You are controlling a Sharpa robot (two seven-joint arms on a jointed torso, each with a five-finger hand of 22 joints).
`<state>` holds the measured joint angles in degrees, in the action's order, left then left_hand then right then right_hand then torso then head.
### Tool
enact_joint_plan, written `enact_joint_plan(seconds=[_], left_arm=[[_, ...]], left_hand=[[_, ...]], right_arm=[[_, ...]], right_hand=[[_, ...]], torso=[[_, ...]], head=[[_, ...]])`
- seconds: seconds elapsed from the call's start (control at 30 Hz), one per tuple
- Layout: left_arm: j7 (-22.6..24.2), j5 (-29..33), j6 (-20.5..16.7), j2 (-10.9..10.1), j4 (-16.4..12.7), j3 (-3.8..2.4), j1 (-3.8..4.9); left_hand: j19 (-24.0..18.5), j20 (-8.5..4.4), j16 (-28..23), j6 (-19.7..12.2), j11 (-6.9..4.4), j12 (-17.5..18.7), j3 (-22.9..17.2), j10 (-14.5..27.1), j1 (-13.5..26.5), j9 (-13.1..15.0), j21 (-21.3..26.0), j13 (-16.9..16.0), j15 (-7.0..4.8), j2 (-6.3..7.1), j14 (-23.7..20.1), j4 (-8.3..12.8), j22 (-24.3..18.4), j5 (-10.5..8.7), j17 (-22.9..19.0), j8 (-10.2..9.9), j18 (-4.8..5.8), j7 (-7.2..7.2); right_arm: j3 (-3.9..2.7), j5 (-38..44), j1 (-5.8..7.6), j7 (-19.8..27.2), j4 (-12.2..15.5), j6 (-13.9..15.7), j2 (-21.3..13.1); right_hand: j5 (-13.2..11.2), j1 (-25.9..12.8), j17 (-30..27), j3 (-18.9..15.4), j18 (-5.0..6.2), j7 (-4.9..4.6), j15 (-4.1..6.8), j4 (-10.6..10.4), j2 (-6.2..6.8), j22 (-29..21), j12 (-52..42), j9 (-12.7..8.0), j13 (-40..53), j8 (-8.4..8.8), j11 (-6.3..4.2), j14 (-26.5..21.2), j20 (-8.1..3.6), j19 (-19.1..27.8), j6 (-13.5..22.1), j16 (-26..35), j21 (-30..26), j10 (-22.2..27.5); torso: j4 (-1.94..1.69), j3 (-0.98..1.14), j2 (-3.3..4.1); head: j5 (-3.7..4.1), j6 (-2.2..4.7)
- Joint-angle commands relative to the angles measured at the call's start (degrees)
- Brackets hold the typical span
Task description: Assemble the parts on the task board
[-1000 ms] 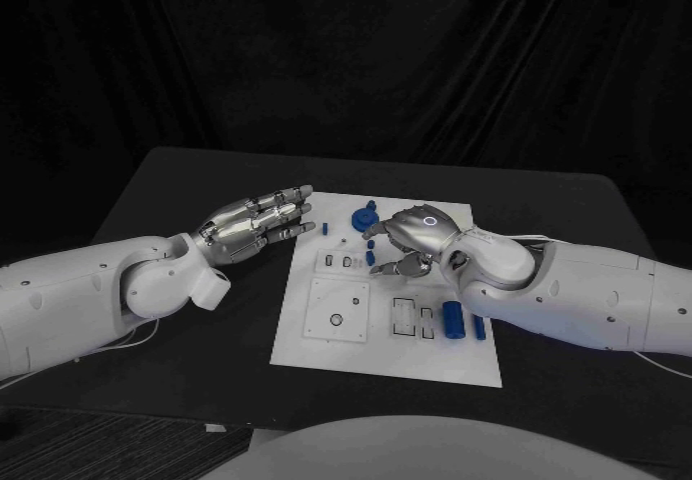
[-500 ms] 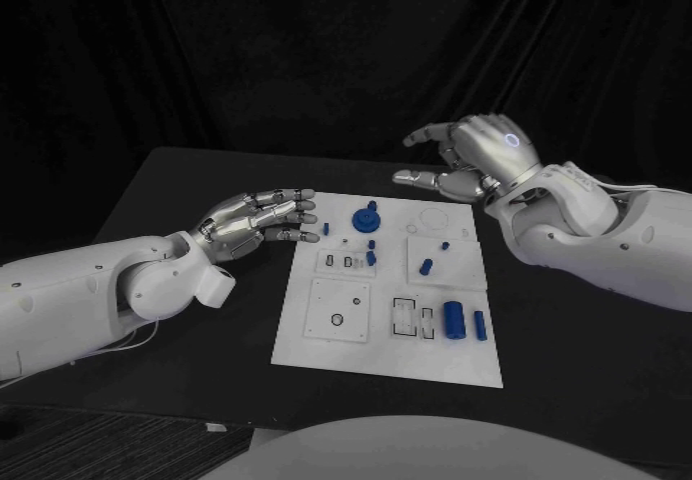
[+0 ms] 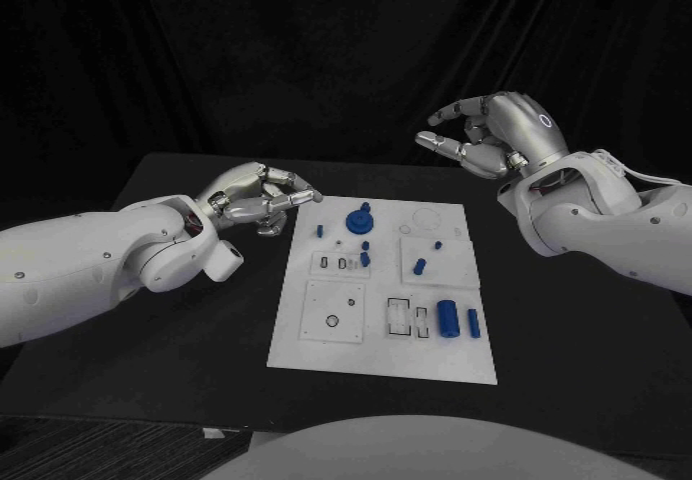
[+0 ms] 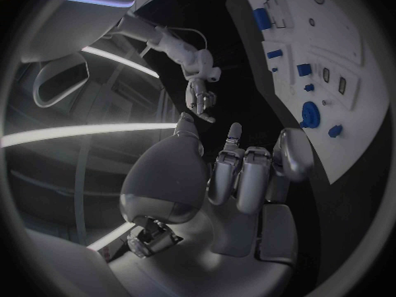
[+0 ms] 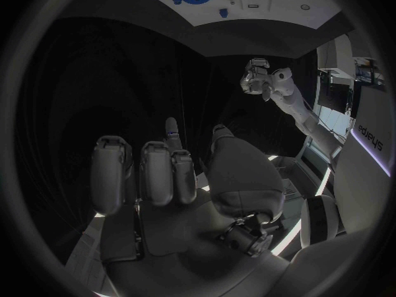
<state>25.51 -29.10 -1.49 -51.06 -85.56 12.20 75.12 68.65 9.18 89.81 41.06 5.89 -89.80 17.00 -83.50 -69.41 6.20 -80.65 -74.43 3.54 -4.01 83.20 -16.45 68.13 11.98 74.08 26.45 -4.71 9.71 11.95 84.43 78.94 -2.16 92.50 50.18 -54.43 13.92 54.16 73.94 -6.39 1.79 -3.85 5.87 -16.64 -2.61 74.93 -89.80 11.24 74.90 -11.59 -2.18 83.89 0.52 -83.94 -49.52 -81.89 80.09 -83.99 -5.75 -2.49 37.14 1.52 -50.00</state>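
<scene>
We saw the task board lying mid-table with small blue parts on it. The left hand hovered beside its far left corner, fingers curled in, empty. The right hand hung high beyond it, fingers loosely curled, holding nothing.

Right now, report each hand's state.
Left hand: fingers curled in, holding nothing, beside the task board.
Right hand: raised above the table, fingers apart, holding nothing.
</scene>
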Motion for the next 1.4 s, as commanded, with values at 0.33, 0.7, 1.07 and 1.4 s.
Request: enact_joint_plan(seconds=[0.33,0.7,1.07,1.4], left_arm=[[-26.26,-33.04,2.95,6.50,0.87,-0.07,4.69],[-44.09,-34.67,13.09,15.57,2.62,-0.08,5.75],[-50.80,-34.79,16.74,22.75,10.38,-0.08,5.76],[-45.36,-34.80,13.67,25.23,13.13,-0.07,5.12]], left_hand=[[20.34,-1.60,0.19,8.62,-2.39,-0.20,-0.59,-6.50,0.69,4.02,-9.08,-15.57,-2.56,-1.65,6.80,-0.03,20.87,2.42,15.92,2.52,4.43,-2.74],[21.35,-3.41,0.19,10.49,-4.09,-0.20,-1.98,-6.50,1.75,8.00,-9.35,-15.57,-4.49,-2.60,6.80,-0.15,21.87,2.06,15.92,3.49,4.71,-4.17],[21.35,-6.54,0.19,18.18,-7.43,-0.20,-3.50,-6.50,4.53,15.51,-9.35,-15.57,-7.52,-3.76,6.80,0.03,21.87,5.23,15.92,5.03,4.71,-7.68],[21.35,-3.79,0.19,9.92,-3.34,-0.20,-7.17,-6.50,1.08,7.35,-9.35,-15.57,-4.03,-3.44,6.80,1.56,21.87,2.26,15.92,-12.62,4.71,-2.63]], right_arm=[[-0.03,-1.93,0.11,2.01,2.16,-0.19,-1.34],[-0.03,-1.61,-0.62,2.69,3.33,-0.10,-3.29],[-0.03,-1.52,-2.22,2.40,3.48,-0.41,-3.90],[-0.03,-1.52,-2.97,1.75,3.00,-1.11,-3.97]], right_hand=[[6.94,4.93,0.03,-2.30,0.66,-0.20,-0.65,0.02,-1.67,11.82,-0.20,-0.13,15.10,0.04,0.60,3.39,0.55,-2.64,-3.00,0.05,-0.38,-6.01],[8.54,6.42,0.22,-2.69,0.60,-0.36,-0.73,0.03,-2.24,11.89,-0.20,-0.16,15.10,0.13,0.73,3.45,0.61,-2.75,-3.86,-0.11,-0.17,-6.01],[9.38,7.94,0.30,-2.73,0.60,-0.33,-0.74,0.07,-2.78,11.91,-0.20,-0.22,15.10,0.29,0.71,3.50,0.62,-2.80,-4.35,-0.22,-0.11,-6.01],[9.30,7.98,0.23,-2.76,0.61,-0.37,-0.74,-0.01,-2.94,11.90,-0.20,-0.26,15.10,0.37,0.74,3.49,0.62,-2.78,-4.30,-0.19,-0.16,-6.01]], torso=[[1.31,1.44,-1.72],[3.04,3.58,-3.30],[3.62,4.31,-3.51],[3.46,4.16,-3.56]], head=[[-0.24,0.00],[-0.27,0.00],[-0.36,0.00],[-0.11,0.00]])
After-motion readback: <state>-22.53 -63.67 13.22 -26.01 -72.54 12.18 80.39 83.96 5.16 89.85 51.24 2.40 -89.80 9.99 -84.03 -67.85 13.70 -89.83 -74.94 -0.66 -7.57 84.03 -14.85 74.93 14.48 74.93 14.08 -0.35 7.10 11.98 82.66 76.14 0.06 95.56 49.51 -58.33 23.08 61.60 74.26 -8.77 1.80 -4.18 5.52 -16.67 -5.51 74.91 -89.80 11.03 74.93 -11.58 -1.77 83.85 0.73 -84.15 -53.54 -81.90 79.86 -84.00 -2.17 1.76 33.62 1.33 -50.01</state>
